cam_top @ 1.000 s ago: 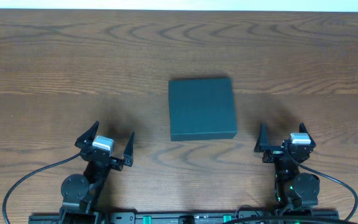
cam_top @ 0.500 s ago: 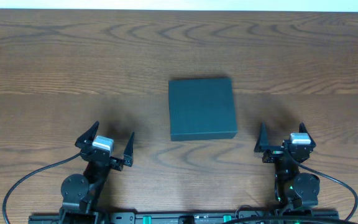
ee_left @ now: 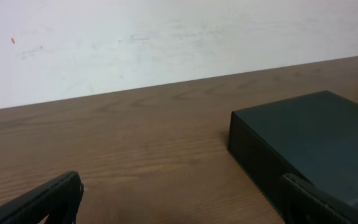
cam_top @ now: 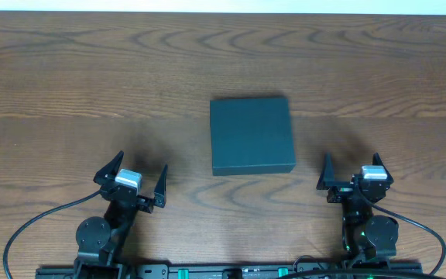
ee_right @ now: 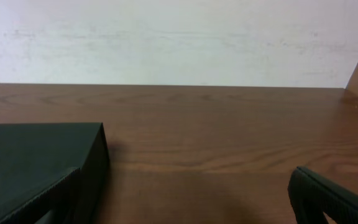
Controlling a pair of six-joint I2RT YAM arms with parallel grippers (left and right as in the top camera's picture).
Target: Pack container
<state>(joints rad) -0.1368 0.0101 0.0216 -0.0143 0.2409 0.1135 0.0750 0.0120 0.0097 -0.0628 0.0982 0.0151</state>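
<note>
The container (cam_top: 252, 136) sits shut mid-frame on the counter (cam_top: 68, 93). My left fingers (cam_top: 108, 170), lower left, and right fingers (cam_top: 325, 174), lower right, are spread apart, clear of it.

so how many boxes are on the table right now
1: the container, lid shut, near the middle of the table, ahead of and between the left gripper and right gripper. Its inside is hidden.

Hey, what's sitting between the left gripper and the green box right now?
Nothing. Only bare wooden table separates the left gripper from the container, as the overhead view shows, and the left wrist view agrees.
</note>
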